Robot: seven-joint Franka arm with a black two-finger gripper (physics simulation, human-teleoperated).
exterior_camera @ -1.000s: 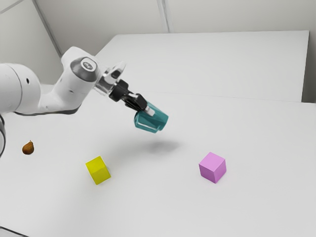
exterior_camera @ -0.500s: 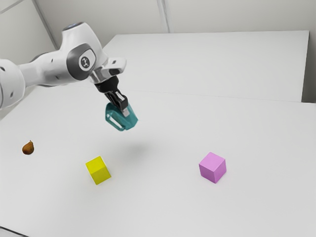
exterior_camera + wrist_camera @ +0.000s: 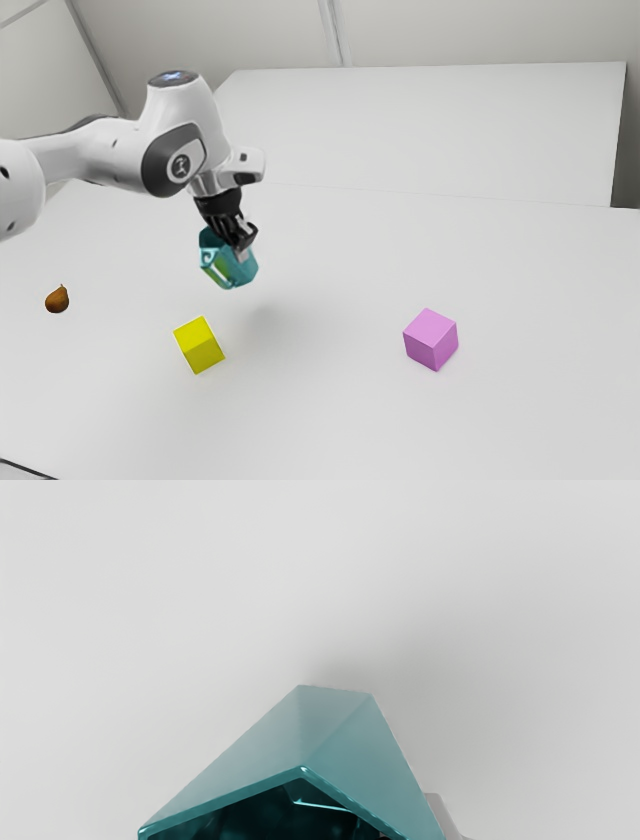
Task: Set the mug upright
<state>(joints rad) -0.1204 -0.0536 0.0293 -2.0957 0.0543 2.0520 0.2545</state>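
A black tool (image 3: pixel 243 246) grips a tilted teal mug (image 3: pixel 224 272) above the white surface (image 3: pixel 330 410), where a yellow cube (image 3: pixel 199 346) rests.

The white arm (image 3: pixel 180 140) enters from the exterior view's left; its black hand (image 3: pixel 243 245) grips a teal mug (image 3: pixel 230 270), tilted above the white surface (image 3: pixel 330 400); a yellow cube (image 3: pixel 199 345) lies between a brown pear (image 3: pixel 57 299) and a pink cube (image 3: pixel 431 339).
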